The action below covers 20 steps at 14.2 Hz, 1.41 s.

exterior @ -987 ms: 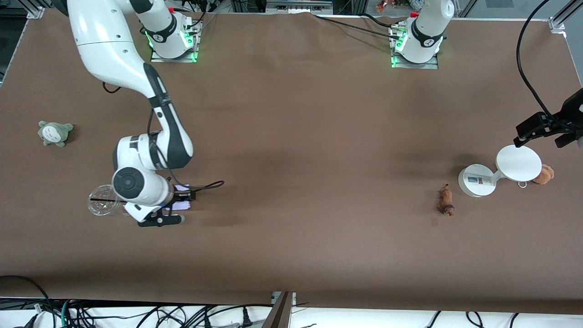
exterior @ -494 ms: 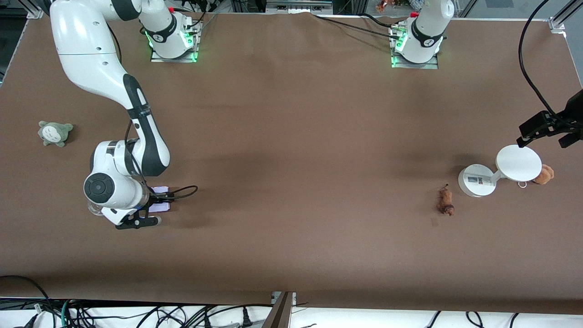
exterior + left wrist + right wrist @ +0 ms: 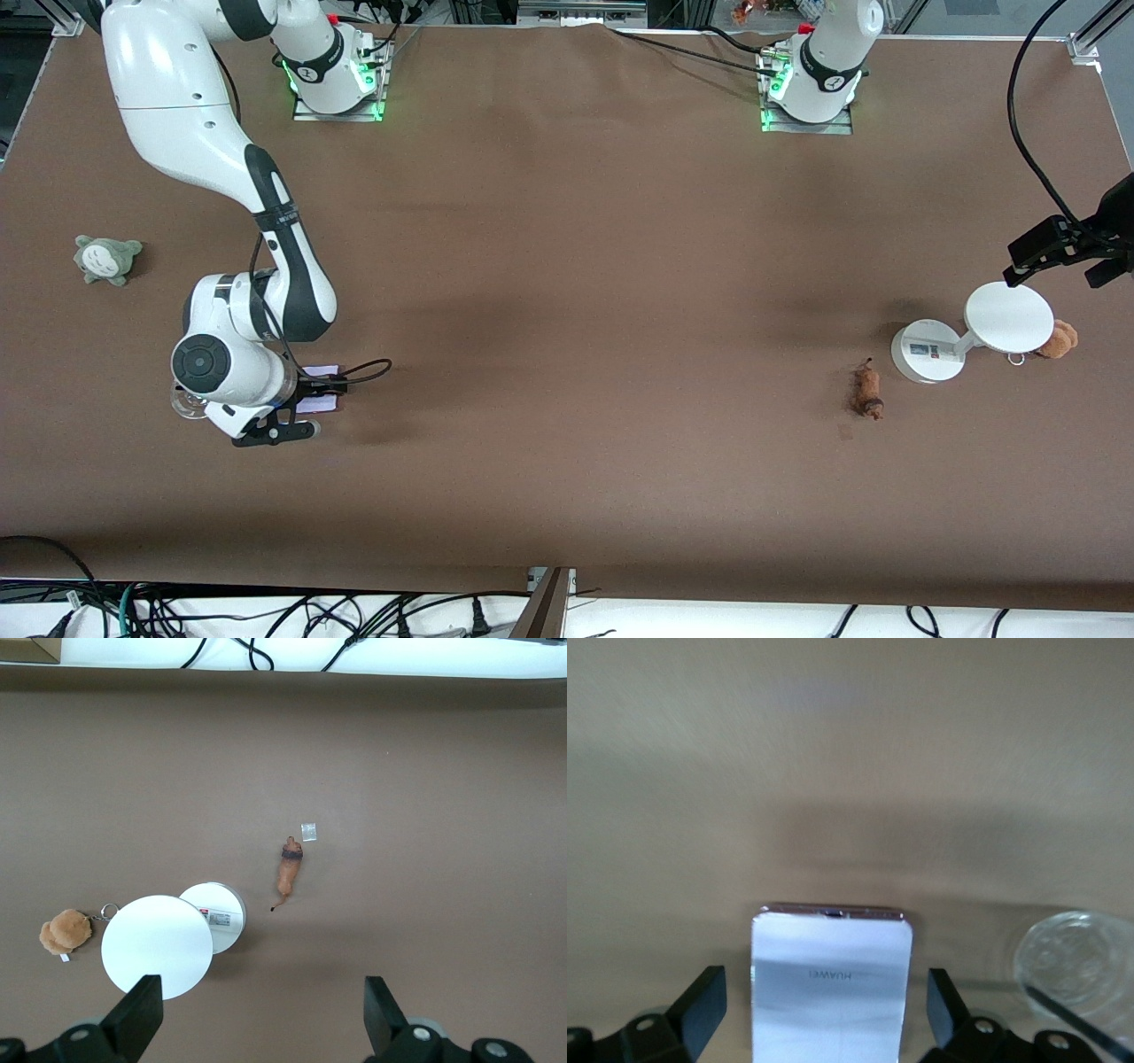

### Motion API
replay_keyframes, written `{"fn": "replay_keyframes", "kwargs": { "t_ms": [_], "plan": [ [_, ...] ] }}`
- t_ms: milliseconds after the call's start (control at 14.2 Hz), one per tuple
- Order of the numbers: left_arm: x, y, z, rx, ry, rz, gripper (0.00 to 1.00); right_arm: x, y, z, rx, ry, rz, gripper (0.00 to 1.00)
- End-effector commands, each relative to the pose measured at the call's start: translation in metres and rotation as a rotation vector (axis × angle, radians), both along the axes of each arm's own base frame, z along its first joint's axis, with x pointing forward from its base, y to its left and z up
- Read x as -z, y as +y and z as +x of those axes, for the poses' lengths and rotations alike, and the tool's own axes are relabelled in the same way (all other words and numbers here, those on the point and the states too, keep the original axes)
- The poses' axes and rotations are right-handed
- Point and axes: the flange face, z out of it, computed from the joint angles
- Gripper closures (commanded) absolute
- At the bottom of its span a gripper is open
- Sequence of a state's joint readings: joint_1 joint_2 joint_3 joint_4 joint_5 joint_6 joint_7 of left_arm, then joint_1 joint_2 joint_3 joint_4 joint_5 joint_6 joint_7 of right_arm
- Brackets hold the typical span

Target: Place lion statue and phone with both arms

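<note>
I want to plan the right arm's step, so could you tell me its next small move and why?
Probably lift the right pincer clear of the phone: the open fingers have just let go of the phone, which lies flat beside the clear glass dish. The left pincer waits open above the white stand.

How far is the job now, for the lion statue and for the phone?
Only the phone looks placed so far. The right gripper is open astride the phone, beside a clear glass, having just let go of the phone. The left gripper is open, high over the white stand; the lion statue lies untouched on the table.
</note>
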State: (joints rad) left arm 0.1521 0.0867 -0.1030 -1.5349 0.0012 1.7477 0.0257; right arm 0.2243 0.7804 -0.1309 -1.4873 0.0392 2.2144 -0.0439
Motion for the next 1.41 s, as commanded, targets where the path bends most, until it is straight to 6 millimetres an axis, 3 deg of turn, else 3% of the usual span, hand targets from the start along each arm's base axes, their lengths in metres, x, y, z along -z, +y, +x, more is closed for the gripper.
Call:
{"fn": "replay_keyframes", "kwargs": {
  "t_ms": [0, 282, 423, 564, 705, 776, 987, 1128, 1340],
  "plan": [
    [-0.006, -0.001, 0.001, -0.004, -0.009, 0.007, 0.00, -0.083, 0.005, -0.001, -0.011, -0.021, 0.024, 0.00],
    [-0.006, 0.000, 0.001, -0.005, -0.007, 0.007, 0.00, -0.213, -0.008, -0.029, 0.000, -0.005, 0.034, 0.00],
    [-0.005, 0.000, 0.001, -0.004, -0.002, 0.009, 0.00, -0.261, -0.022, -0.049, 0.030, 0.016, 0.042, 0.00],
    [-0.005, 0.000, 0.000, -0.002, 0.004, 0.007, 0.00, -0.283, -0.013, -0.068, 0.017, 0.078, 0.040, 0.00],
    [-0.004, 0.000, 0.000, -0.001, 0.005, 0.009, 0.00, -0.317, -0.007, -0.072, 0.001, 0.077, 0.044, 0.00],
    [-0.004, 0.000, 0.000, -0.001, 0.005, 0.007, 0.00, -0.320, -0.010, -0.077, 0.004, 0.109, 0.046, 0.00],
    [-0.005, 0.000, 0.000, -0.001, 0.004, 0.009, 0.00, -0.372, -0.037, -0.098, 0.034, 0.036, 0.064, 0.00],
    [-0.005, 0.000, 0.000, -0.001, 0.004, 0.007, 0.00, -0.389, -0.047, -0.118, 0.046, 0.019, 0.075, 0.00],
    [-0.005, -0.002, 0.000, 0.002, 0.005, 0.007, 0.00, -0.392, -0.057, -0.150, 0.053, 0.045, 0.087, 0.00]
  ]
}}
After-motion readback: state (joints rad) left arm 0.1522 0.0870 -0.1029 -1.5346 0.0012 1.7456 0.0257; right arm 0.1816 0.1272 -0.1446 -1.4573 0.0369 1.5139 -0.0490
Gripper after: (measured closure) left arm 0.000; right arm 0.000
